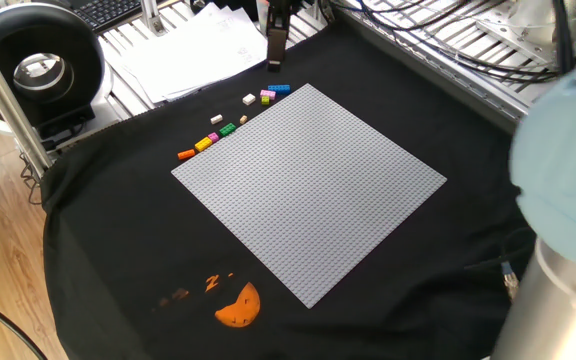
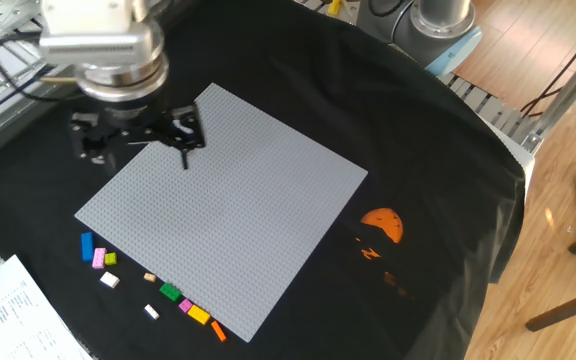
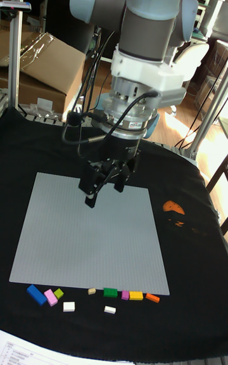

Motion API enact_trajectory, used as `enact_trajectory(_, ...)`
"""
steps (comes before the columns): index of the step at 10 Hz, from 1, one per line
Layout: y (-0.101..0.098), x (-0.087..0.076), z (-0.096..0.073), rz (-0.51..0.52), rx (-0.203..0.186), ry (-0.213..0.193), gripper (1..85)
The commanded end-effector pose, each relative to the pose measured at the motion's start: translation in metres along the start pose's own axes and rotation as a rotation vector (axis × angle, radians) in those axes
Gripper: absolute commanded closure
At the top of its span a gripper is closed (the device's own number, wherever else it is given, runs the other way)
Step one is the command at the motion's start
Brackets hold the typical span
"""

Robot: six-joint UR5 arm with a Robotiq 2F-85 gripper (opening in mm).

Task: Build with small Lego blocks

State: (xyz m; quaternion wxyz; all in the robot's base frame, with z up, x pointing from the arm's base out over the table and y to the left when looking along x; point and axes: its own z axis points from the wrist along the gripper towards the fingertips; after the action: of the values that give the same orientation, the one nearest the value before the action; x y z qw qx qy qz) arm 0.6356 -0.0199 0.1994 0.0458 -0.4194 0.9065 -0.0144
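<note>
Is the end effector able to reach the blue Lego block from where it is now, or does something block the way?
Probably yes. The end effector hangs open and empty above the grey baseplate. The blue block lies on the black cloth just off the baseplate's edge, uncovered, with only the pink and lime-green blocks close beside it.

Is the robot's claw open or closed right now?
Open and empty: the gripper's fingers stand apart above the grey baseplate, nothing between them.

Covering surface (image 2: 438, 180): matt black cloth, faintly creased. Lying on cloth: matt grey studded plastic baseplate (image 2: 223, 205); small Lego blocks (image 3: 95, 294), smooth bright plastic. Showing dark matt fingers (image 3: 90, 187) on end effector (image 3: 103, 186). Gleaming beyond: ribbed bare metal framing (image 1: 488, 45); white paper sheets (image 1: 193, 50).
</note>
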Motion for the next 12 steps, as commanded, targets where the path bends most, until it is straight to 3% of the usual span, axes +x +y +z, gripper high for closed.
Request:
enact_trajectory(1,-0.022,0.018,0.016,-0.104,-0.030,0.044,2.7)
enact_trajectory(2,-0.033,0.024,0.019,-0.144,-0.018,0.059,5.0)
enact_trajectory(6,-0.075,0.034,0.037,-0.241,0.003,0.036,7.0)
enact_trajectory(9,-0.095,0.040,0.053,-0.241,0.006,0.027,7.7)
enact_trajectory(11,-0.107,0.041,0.070,-0.233,0.030,0.020,8.0)
enact_trajectory(12,-0.109,0.046,0.078,-0.219,0.041,0.036,9.3)
